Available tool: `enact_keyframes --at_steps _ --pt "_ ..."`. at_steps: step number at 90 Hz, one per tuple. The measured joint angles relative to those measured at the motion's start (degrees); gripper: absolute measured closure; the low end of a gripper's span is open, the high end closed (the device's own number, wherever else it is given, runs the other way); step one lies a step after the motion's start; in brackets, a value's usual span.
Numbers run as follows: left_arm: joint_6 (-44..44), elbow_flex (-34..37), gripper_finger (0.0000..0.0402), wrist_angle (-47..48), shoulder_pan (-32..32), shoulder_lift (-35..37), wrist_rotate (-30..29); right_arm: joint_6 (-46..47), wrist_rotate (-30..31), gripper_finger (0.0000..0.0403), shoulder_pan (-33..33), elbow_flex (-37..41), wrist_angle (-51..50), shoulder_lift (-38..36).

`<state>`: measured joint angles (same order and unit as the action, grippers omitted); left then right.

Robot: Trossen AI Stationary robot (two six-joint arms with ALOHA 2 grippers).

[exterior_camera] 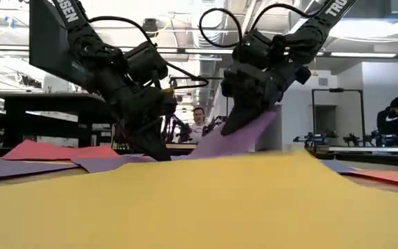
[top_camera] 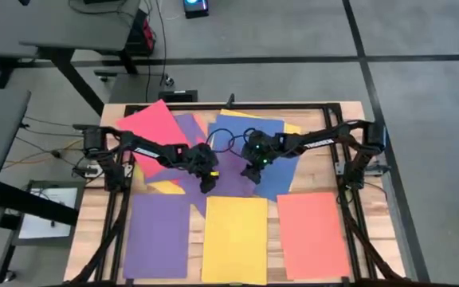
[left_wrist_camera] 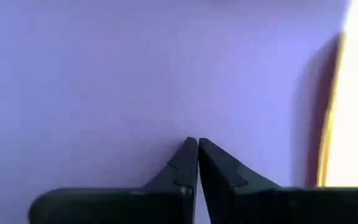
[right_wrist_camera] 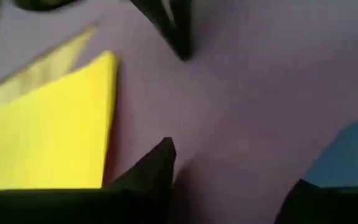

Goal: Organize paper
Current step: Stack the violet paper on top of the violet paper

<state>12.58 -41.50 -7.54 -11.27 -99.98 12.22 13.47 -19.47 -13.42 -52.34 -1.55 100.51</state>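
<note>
A purple paper sheet (top_camera: 229,169) lies mid-table on a loose pile of red (top_camera: 154,127), blue (top_camera: 255,143) and yellow sheets. My left gripper (top_camera: 208,185) is shut, its tips down on this purple sheet (left_wrist_camera: 135,74). My right gripper (top_camera: 253,175) stands open at the sheet's right side, where the paper (exterior_camera: 235,142) rises off the table up to its fingers. Along the near edge, a purple (top_camera: 156,235), a yellow (top_camera: 235,239) and a red-orange sheet (top_camera: 311,233) lie flat side by side. My left gripper presses its shut fingertips (left_wrist_camera: 197,144) down on the purple sheet's left part, coming from above at a slant; the paper there lies flat on the pile. My right gripper touches the sheet's raised right part (exterior_camera: 258,124), which leans up against its fingers (right_wrist_camera: 160,158). The fingers stand apart and slant down. Whether one finger is under the paper, I cannot tell.
The table's dark frame rails (top_camera: 349,199) run along both sides and the far edge. A yellow sheet (right_wrist_camera: 48,130) lies beside the purple one on the near side. In the room behind, people (exterior_camera: 199,119) show beyond the table.
</note>
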Motion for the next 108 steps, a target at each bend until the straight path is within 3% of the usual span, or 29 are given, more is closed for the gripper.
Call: enact_keyframes --at_steps 7,17,27,37,47,72,86,108 --pt "0.00 0.03 0.0401 -0.14 0.00 0.06 -0.04 -0.01 0.42 0.0385 0.21 0.00 -1.76 0.00" --pt "-0.02 0.11 0.0401 1.02 -0.02 1.92 -0.48 -0.13 1.52 0.0398 0.45 0.01 -2.13 -0.96" --pt "-0.04 0.24 0.0402 5.76 -0.04 7.54 -2.74 -2.56 5.56 0.0402 0.81 -1.63 -4.11 -2.94" --pt "-0.91 -3.21 0.0402 16.57 -0.04 15.73 -6.87 -5.46 8.86 0.0403 0.79 -4.44 -6.70 -5.44" --pt "-2.46 -7.47 0.0402 25.56 -0.04 23.15 -9.74 -7.38 9.16 0.0403 0.49 -7.29 -7.23 -7.41" --pt "-4.56 -19.57 0.0402 39.12 0.48 38.89 -10.11 -8.84 9.08 0.0403 1.40 -14.18 -7.62 -7.54" --pt "-6.41 -28.58 0.0402 44.76 -0.04 43.77 -11.03 -7.28 5.79 0.0403 2.48 -18.07 -6.31 -5.84" --pt "-10.18 -38.67 0.0402 45.60 0.02 47.96 -11.06 -2.65 -4.13 0.0403 5.80 -26.39 -5.57 -1.18"
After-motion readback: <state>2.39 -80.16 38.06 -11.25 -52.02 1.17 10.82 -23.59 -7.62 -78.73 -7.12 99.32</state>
